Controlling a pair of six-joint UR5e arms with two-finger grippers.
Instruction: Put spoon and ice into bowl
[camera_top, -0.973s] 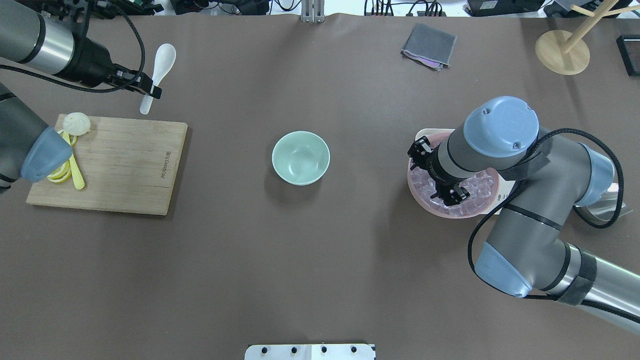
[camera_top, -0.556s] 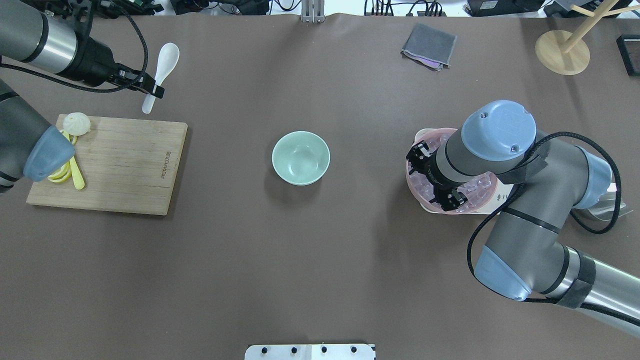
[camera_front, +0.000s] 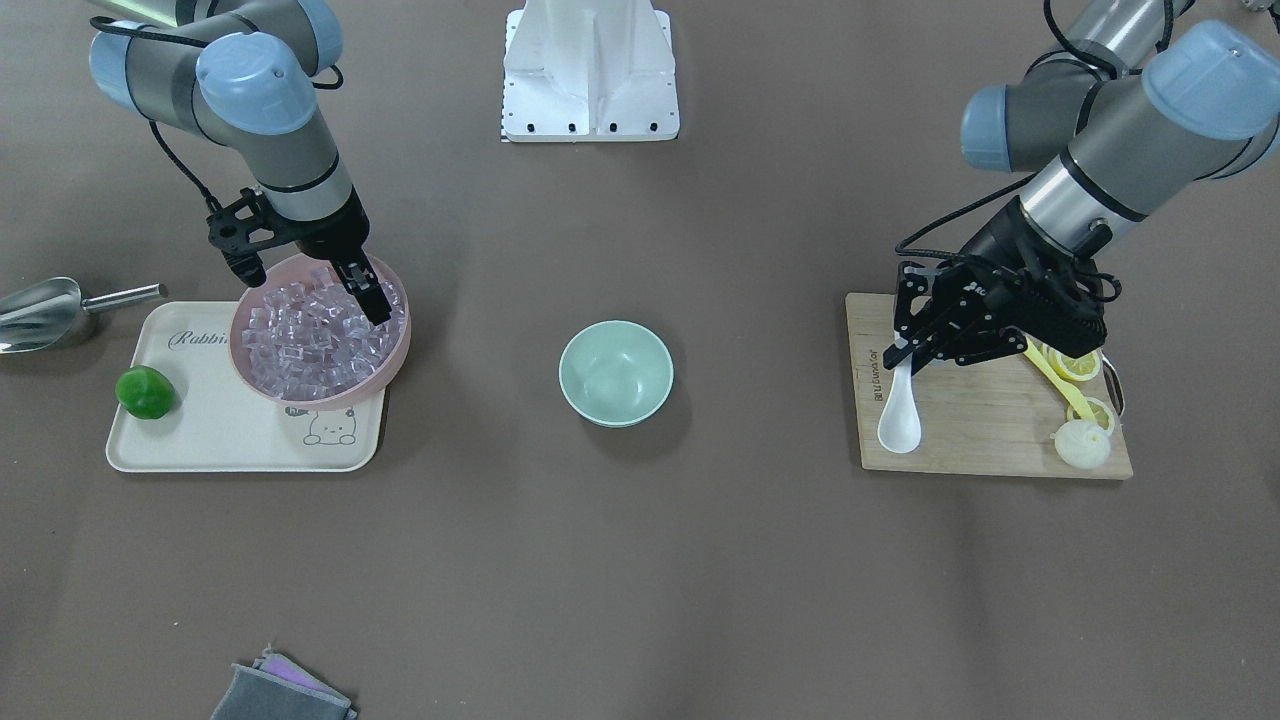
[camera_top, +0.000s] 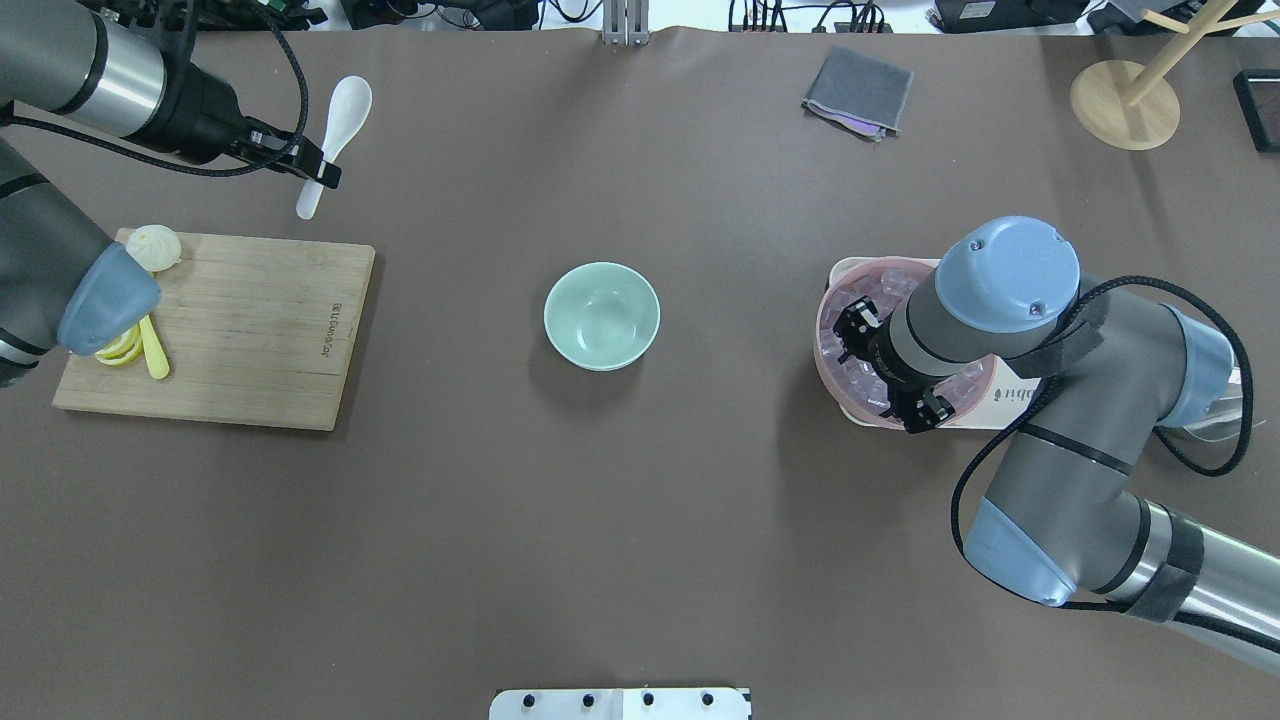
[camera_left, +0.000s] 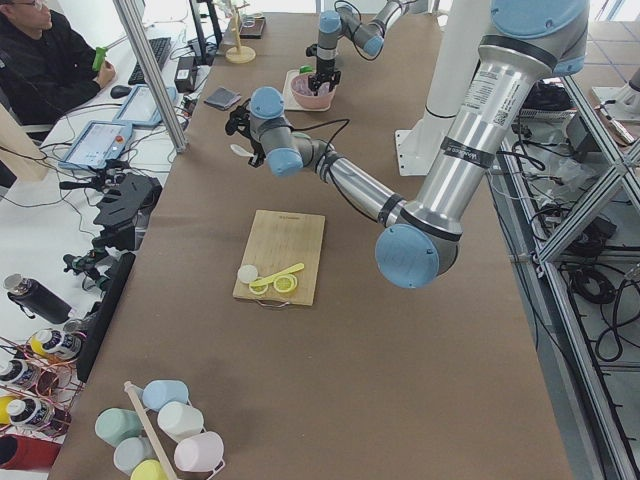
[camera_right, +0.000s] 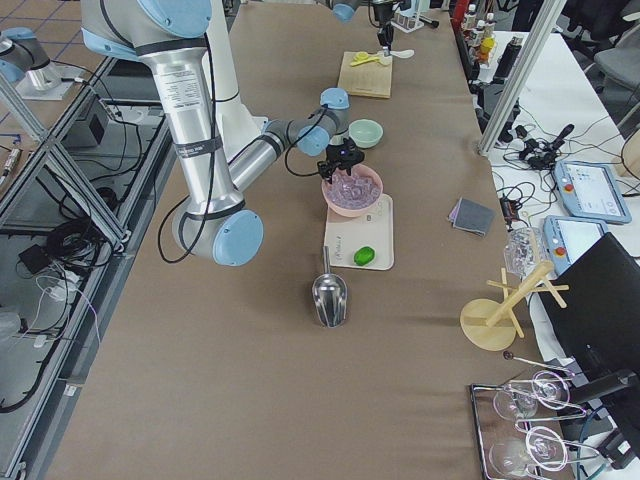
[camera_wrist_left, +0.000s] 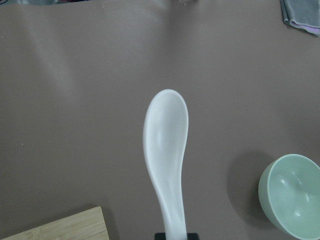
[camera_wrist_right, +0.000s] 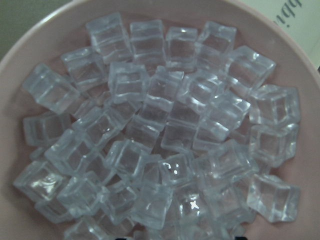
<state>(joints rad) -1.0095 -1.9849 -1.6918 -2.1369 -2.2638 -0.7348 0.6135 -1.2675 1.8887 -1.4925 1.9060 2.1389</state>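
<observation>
Spoon handle tip sticking out past clamped left hand, raised over table. Right hand spread wide, empty, above ice; arm partly masks pink bowl.

Two bowls are counted, a mint-green bowl and a pink bowl, with several dozen ice cubes, too heaped for an exact tally. One each is counted of white spoon, tray, cutting board, steel scoop, green fruit, grey cloth, yellow utensil and bun, and two lemon slices.
</observation>
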